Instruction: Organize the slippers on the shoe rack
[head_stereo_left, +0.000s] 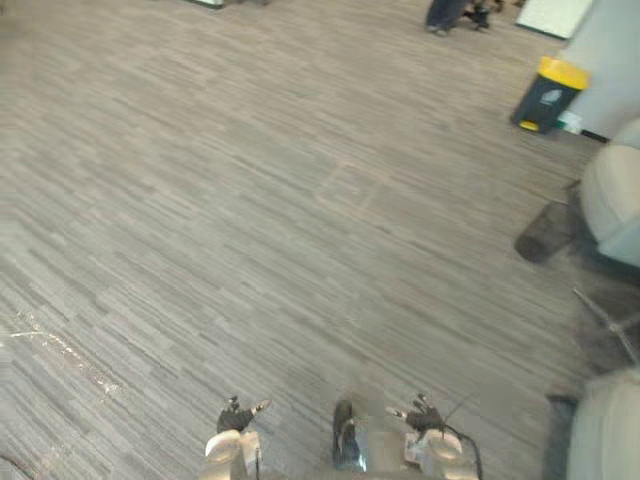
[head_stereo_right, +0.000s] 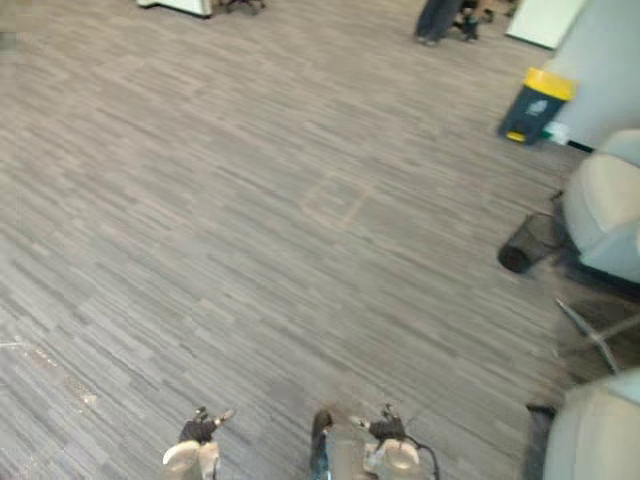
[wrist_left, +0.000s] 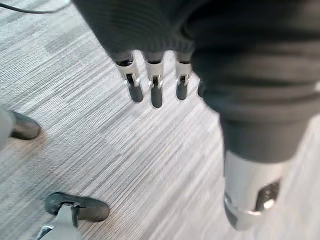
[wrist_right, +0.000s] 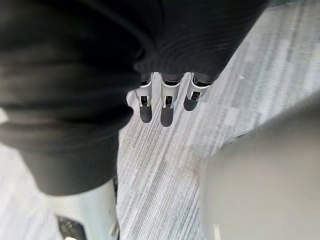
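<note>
At the lower edge of the left eye view, the left hand (head_stereo_left: 240, 412) and the right hand (head_stereo_left: 422, 412) are recorded above a grey, streaked carpet floor (head_stereo_left: 250, 200), apart from each other. Further off, a dark bin with a yellow lid (head_stereo_left: 548, 95) is noted upright by a pale wall. Nearer, a black mesh wastebasket (head_stereo_left: 545, 232) stands upright just beside a pale upholstered office chair (head_stereo_left: 615, 190). A person's legs (head_stereo_left: 445, 12) are seen at the far edge.

Right eye view: the same floor, bin, basket and chair are logged from slightly to one side.

Left wrist view: the fingers (wrist_left: 156, 92) are held straight, side by side, with nothing between them and the thumb. Bare carpet lies beyond.

Right wrist view: the fingers (wrist_right: 167, 107) are likewise straight and empty. A blurred pale surface close by could not be identified.

Progress: the task is judged not begun. Where the slippers and shoe rack stand cannot be told. Locating, lifting and placing are all left.

View comparison: finger posture is settled by the wrist views, being too small in the eye views. Room layout is given by the eye views.
</note>
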